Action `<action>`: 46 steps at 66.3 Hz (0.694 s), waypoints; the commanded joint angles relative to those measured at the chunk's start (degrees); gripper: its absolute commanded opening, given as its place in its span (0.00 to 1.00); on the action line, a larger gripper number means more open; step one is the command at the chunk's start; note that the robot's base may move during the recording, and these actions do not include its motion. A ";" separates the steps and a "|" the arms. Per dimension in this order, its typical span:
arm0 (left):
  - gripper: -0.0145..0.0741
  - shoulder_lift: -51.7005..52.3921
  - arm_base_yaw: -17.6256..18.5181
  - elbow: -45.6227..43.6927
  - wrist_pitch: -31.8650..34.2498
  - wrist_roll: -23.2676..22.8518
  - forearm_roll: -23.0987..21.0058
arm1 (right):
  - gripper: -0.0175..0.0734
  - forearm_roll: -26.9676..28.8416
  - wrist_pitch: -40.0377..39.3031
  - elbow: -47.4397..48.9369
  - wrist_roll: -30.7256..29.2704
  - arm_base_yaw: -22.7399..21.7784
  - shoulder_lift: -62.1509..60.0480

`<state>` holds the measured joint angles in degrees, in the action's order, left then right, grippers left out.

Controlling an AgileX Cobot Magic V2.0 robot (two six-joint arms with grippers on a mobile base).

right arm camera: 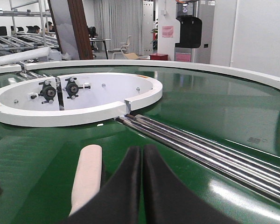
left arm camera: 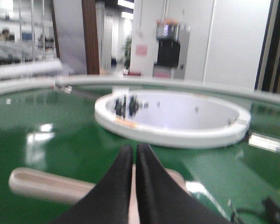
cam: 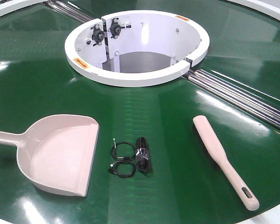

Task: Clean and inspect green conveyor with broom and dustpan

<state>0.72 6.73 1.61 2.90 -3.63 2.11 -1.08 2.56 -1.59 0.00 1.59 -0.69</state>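
The green conveyor fills the front view, with its white-rimmed central opening at the back. The beige dustpan lies at the front left, handle pointing left. The slim beige broom lies at the front right, handle toward the near edge. Neither gripper shows in the front view. In the left wrist view my left gripper is shut and empty in front of the dustpan's pan. In the right wrist view my right gripper is shut and empty, just right of the broom.
Black coiled cables lie on the belt between dustpan and broom. Silver roller strips run from the opening toward the right. The conveyor's near edge is at the bottom right corner.
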 commanded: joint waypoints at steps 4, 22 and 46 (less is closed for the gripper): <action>0.16 0.16 -0.20 -5.16 6.40 -0.58 -0.46 | 0.18 -0.22 -3.99 -0.22 0.00 -0.21 -0.57; 0.16 -15.85 -0.20 -26.42 -16.30 5.69 0.09 | 0.18 -0.22 -3.99 -0.22 0.00 -0.21 -0.57; 0.16 -34.13 -0.20 -34.10 -26.66 5.36 -0.01 | 0.18 -0.22 -3.99 -0.22 0.00 -0.21 -0.57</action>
<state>-30.79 6.73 -30.40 -27.03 1.75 2.29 -1.08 2.56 -1.59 0.00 1.59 -0.69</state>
